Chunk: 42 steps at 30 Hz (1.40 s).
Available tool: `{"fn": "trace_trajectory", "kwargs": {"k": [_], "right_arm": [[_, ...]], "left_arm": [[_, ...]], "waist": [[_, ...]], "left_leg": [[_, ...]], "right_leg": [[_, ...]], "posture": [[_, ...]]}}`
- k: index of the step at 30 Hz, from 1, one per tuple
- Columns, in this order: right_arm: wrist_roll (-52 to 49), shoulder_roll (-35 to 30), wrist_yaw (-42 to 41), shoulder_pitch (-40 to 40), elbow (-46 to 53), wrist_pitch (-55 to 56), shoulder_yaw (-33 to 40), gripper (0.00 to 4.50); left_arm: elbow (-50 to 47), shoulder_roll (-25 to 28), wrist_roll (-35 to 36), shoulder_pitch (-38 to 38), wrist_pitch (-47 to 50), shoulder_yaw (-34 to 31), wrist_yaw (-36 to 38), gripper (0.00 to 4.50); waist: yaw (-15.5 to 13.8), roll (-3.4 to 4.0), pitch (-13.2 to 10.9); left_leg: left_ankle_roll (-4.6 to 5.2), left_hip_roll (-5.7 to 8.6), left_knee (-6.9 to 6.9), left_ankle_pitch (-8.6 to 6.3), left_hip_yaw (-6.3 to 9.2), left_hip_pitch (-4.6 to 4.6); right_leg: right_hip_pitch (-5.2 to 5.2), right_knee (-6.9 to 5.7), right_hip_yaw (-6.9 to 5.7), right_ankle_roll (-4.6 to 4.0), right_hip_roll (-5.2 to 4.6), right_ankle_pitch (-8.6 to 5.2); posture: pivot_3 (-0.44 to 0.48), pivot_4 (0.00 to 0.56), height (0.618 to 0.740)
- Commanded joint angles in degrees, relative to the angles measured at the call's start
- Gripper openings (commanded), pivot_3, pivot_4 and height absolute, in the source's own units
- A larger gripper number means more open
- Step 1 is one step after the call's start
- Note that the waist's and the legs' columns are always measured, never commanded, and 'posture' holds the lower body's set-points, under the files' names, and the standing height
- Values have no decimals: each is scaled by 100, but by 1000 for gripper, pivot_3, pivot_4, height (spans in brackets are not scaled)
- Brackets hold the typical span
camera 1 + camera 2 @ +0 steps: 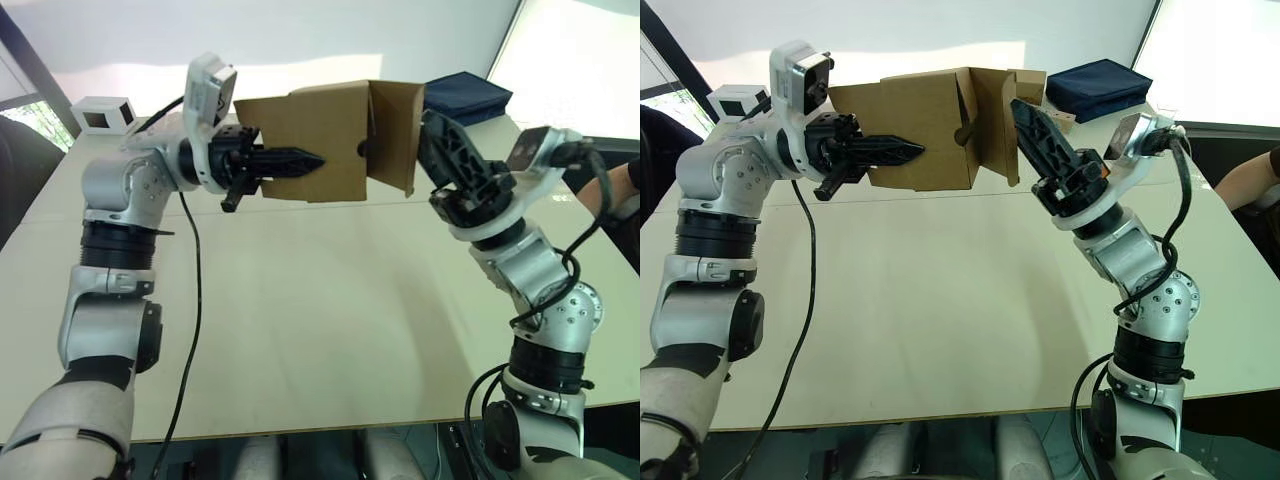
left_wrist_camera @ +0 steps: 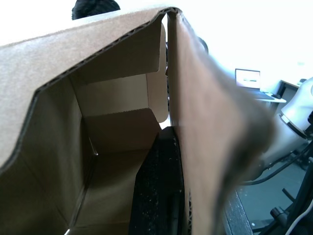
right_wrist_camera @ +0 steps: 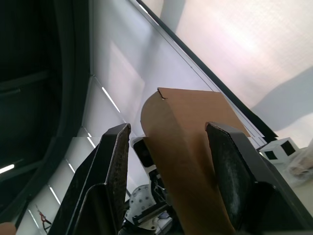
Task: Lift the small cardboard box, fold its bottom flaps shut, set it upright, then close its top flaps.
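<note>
Your left tool point(image 1: 300, 160) is clamped on a wall of the small cardboard box point(image 1: 330, 140), held aloft over the far tabletop point(image 1: 300, 300). Your right tool point(image 3: 171, 166) is spread, straddling a right-side flap point(image 1: 395, 135).

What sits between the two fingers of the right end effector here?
A flap of the small cardboard box stands in the gap between the fingers of the open right end effector, seen in the right wrist view.

A pale table point(image 1: 330, 330) under bright window light — a white box point(image 1: 103, 113) and dark blue bag point(image 1: 467, 95) at its far edge.
</note>
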<state>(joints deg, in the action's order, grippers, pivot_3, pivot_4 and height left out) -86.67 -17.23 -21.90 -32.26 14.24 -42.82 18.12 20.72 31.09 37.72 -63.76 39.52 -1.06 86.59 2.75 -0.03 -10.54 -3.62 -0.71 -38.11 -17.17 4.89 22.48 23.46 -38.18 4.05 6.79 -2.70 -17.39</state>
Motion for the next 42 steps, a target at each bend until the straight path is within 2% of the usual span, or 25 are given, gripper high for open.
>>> {"fn": "trace_trajectory", "kwargs": {"k": [1,16,28,42], "right_arm": [[150,33,-66,-26,115,153,-61,2544],[157,593,220,59,234,409,-286,2544],[628,681,435,46,353,656,-480,2544],[771,1326,879,-63,608,989,-835,2544]], "left_arm": [[-139,33,94,-184,-13,-138,19,0],[-108,-20,59,-167,-83,-136,-67,0],[-113,-46,31,-154,-119,-121,-98,0],[25,-177,-62,-201,-306,-116,-264,0]], "waist": [[-2,0,0],[3,0,0],[7,0,0],[110,1,0]], "left_leg": [[0,0,0,0,0,0],[-2,0,0,1,1,0],[-1,0,1,1,1,0],[-3,0,3,2,3,0]], "right_leg": [[0,0,0,0,0,0],[1,0,0,0,0,0],[1,0,0,0,1,0],[1,0,-1,0,0,0]], "posture": [[0,150,740],[0,150,740],[0,150,740],[0,150,740]]}}
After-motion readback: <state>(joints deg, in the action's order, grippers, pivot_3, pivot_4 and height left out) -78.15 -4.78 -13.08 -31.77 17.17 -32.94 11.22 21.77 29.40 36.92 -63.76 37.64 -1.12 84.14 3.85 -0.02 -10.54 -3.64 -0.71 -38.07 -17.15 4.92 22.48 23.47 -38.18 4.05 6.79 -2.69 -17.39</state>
